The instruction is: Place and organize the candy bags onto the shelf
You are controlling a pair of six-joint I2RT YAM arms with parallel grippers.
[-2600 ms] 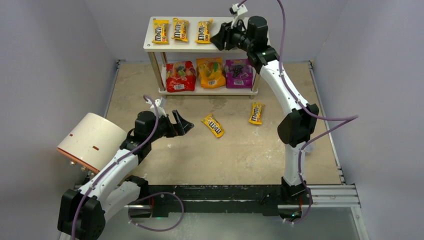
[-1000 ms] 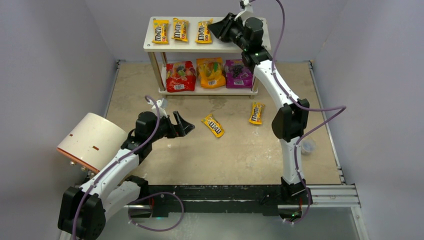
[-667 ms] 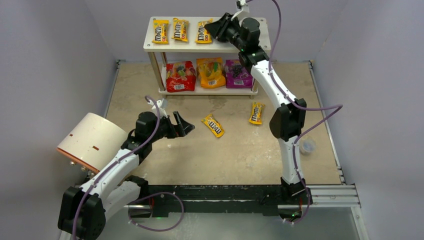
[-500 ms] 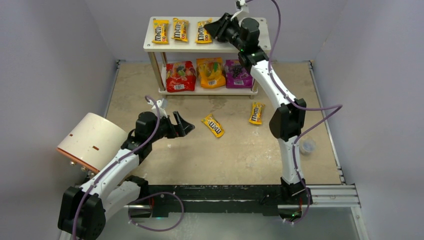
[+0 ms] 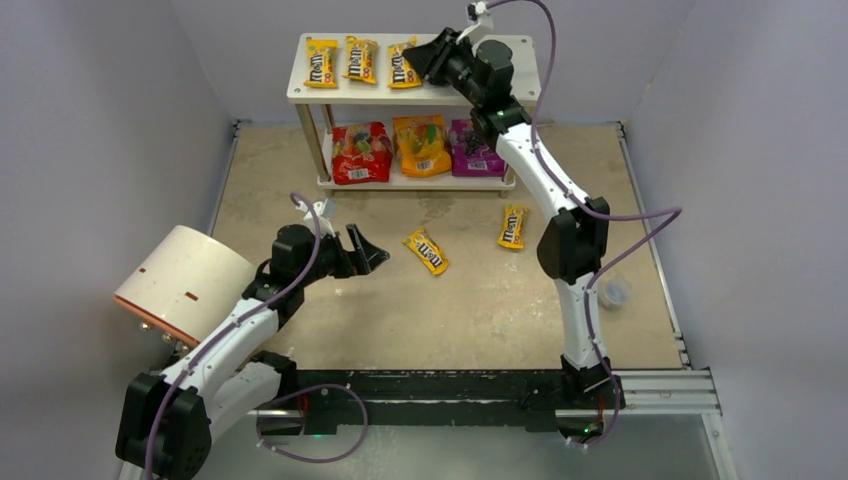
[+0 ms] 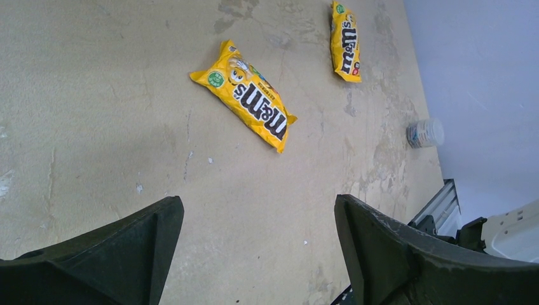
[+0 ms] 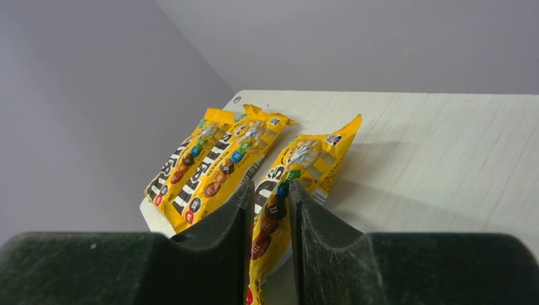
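Item: third yellow packet [image 7: 305, 162], lying on the shelf [image 7: 445, 140] top board, rightmost beside two neighbouring packets [image 7: 203, 168]. Its long axis is running front to back, parallel with theirs, far right corner lifting. My right gripper [image 7: 272, 190] is nudging its right side. My left gripper [image 6: 257, 203] is hanging spread wide, holding nothing, facing a loose packet [image 6: 254, 105] lying aslant on the table [image 6: 95, 95]

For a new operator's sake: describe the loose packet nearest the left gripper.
Start at the shelf; on the table in front lie two yellow M&M's packets. Yours is the left one, lying diagonally; its neighbour points at the shelf.
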